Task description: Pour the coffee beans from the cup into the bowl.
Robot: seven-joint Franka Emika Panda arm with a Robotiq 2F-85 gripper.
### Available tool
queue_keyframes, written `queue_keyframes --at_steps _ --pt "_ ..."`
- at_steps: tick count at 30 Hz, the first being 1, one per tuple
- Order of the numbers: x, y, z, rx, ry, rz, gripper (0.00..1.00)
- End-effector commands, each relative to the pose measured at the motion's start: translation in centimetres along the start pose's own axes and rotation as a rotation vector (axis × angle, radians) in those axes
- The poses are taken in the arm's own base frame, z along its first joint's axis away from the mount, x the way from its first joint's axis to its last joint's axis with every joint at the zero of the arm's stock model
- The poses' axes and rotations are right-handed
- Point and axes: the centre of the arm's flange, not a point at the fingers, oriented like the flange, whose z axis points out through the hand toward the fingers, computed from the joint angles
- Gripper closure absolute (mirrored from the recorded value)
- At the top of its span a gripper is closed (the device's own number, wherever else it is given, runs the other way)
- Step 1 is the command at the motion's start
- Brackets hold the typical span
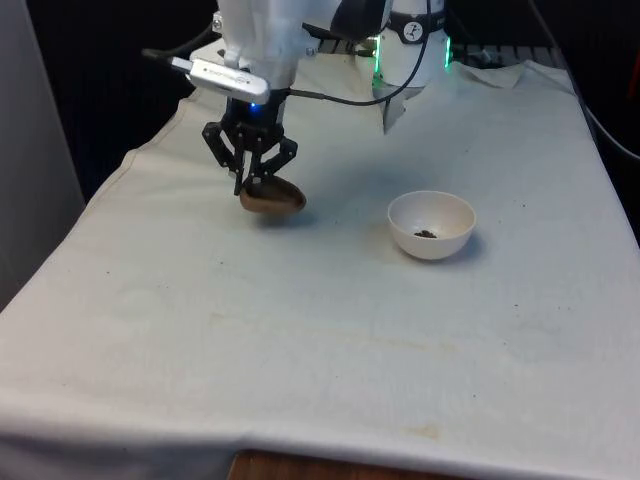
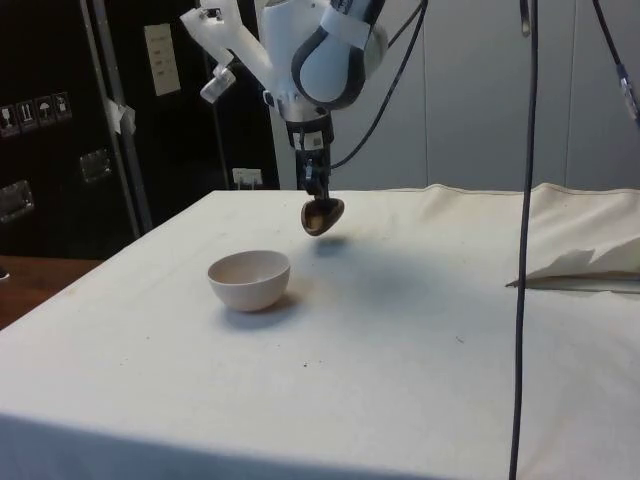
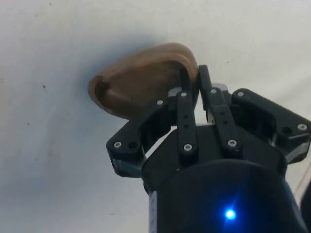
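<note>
My black gripper (image 1: pixel 255 181) is shut on the rim of a small brown cup (image 1: pixel 272 197), which hangs tilted just above the white cloth on the front view's left. In the wrist view the fingers (image 3: pixel 187 85) pinch the cup (image 3: pixel 141 80) wall and its inside looks bare. From the side the cup (image 2: pixel 322 215) floats a little above the table under the gripper (image 2: pixel 317 192). The white bowl (image 1: pixel 431 224) stands apart on the front view's right and holds a few dark coffee beans (image 1: pixel 426 234). The bowl (image 2: pixel 249 279) sits nearer the side camera than the cup.
A folded stretch of white cloth (image 2: pixel 590 265) lies raised near the robot's end of the table. Black cables (image 2: pixel 525 200) hang down in front of the side camera. A few dark specks (image 1: pixel 518 292) dot the cloth.
</note>
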Motion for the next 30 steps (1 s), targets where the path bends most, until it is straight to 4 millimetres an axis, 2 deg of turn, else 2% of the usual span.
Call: queue_keyframes --at_steps 1,7,9,10,13,14,18,19,23,24,26,30 --pt "0.0 0.0 0.1 0.017 0.009 -0.004 1.0" --pt "-0.2 0.5 0.2 0.052 0.014 -0.005 0.98" --pt "-0.3 0.6 0.2 0.061 0.016 -0.005 0.89" --pt "-0.3 0.7 0.2 0.067 0.018 -0.006 0.79" --pt "-0.3 0.8 0.2 0.064 0.014 -0.006 0.63" --pt "-0.4 0.8 0.3 0.074 0.018 -0.006 0.63" --pt "-0.4 0.8 0.3 0.078 0.02 -0.008 0.42" --pt "-0.4 0.8 0.3 0.079 0.019 -0.008 0.32" --pt "-0.4 0.8 0.3 0.07 0.015 -0.007 0.08" --pt "-0.4 0.8 0.2 0.079 0.02 -0.008 0.08" --pt "-0.4 0.9 -0.4 0.082 0.022 -0.006 0.01" --pt "-0.3 1.2 -1.7 0.083 0.028 -0.003 0.0"
